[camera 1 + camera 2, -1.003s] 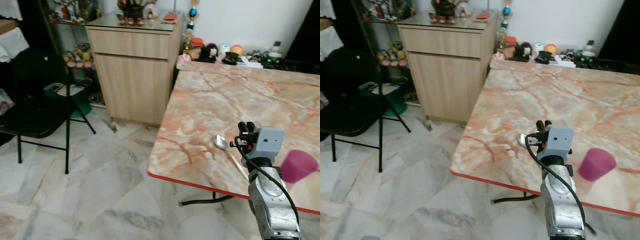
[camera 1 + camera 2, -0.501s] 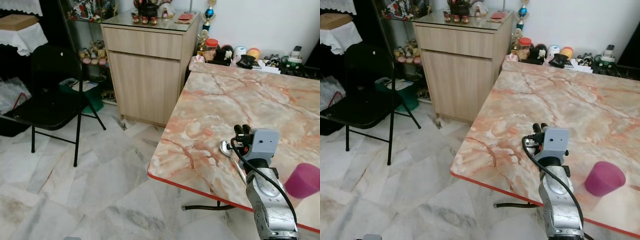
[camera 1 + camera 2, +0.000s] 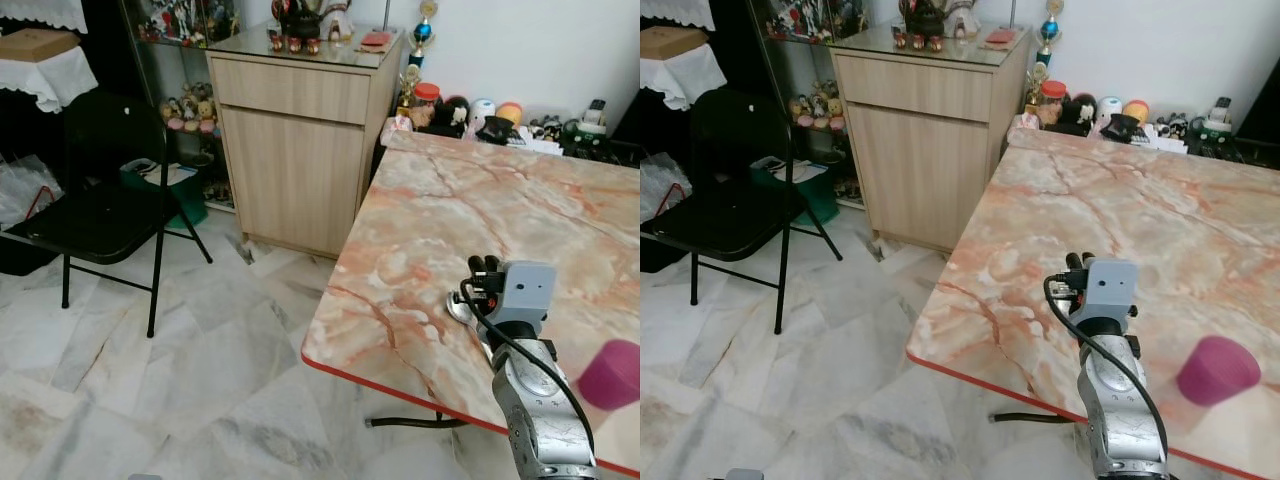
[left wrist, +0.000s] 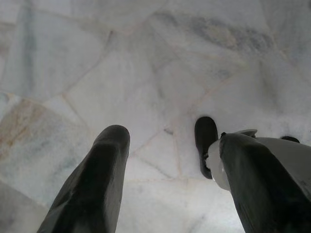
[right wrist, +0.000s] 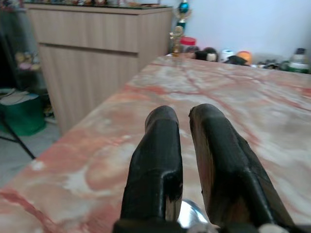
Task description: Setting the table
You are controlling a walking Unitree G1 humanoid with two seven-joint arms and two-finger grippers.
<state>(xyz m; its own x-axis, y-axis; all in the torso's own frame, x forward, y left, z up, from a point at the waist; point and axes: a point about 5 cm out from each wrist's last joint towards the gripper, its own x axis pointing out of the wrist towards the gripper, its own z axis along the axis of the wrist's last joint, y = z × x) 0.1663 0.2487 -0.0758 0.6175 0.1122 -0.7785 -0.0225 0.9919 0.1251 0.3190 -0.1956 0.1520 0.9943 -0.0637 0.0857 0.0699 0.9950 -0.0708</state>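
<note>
The spoon [image 3: 459, 307] lies on the marble table [image 3: 440, 220] near its front-left edge, its shiny bowl peeping out just past the right gripper [image 3: 484, 268], the handle hidden behind the wrist housing. It sits where a diner at that edge would reach it, which suits a place setting. The right gripper hovers directly over the spoon with its two black fingers [image 5: 156, 145] drawn nearly together, only a narrow slit between them and nothing clamped in it; the bowl glints below the fingertips in the right wrist view. That posture reads as an arm poised just above the utensil, either about to adjust it or done with it; which cannot be told. A purple cup [image 3: 1217, 369] stands upright further right, apart from the spoon, likely awaiting its turn. The left gripper [image 4: 165, 160] hangs idle over the floor tiles, fingers spread wide and empty. Beyond the table stand a wooden cabinet [image 3: 295, 150] and a black folding chair [image 3: 100, 200]
</note>
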